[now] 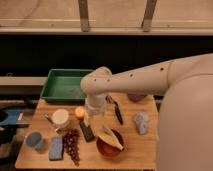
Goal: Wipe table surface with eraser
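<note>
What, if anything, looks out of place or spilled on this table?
Nothing looks spilled or broken. Only the yellow item sticks up at a tilt from the red bowl. The gripper hangs open well above the eraser, beside the orange fruit.

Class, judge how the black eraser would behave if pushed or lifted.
The eraser, a flat block lying on the table surface, would probably slide, not roll. It looks stiff and likely light. The gripper hangs well above it.
</note>
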`<state>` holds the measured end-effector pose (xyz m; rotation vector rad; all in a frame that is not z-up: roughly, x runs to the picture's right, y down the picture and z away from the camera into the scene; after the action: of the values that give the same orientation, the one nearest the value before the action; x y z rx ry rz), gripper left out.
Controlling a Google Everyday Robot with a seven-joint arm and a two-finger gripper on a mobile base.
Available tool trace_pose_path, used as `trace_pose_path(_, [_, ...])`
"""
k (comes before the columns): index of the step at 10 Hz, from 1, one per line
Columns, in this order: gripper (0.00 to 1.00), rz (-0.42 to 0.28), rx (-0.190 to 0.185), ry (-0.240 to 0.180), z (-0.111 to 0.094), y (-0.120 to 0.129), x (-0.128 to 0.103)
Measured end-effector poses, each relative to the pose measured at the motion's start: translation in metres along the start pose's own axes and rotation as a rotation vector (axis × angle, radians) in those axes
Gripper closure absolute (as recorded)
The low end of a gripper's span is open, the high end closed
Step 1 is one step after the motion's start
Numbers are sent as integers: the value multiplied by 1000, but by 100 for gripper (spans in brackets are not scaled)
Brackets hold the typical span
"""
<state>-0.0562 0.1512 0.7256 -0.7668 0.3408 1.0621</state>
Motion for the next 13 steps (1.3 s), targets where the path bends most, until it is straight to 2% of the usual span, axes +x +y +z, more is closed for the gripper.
trace_pose_path(2, [38,-77,-21,32,23,31,-31])
trace_pose_path(5, [38,-154,-50,87,57,51,-49])
trace_pose_path(8, [38,-147,-50,116,71,46,-45])
trace_pose_path(13, [38,-81,-34,139,76,20,-36])
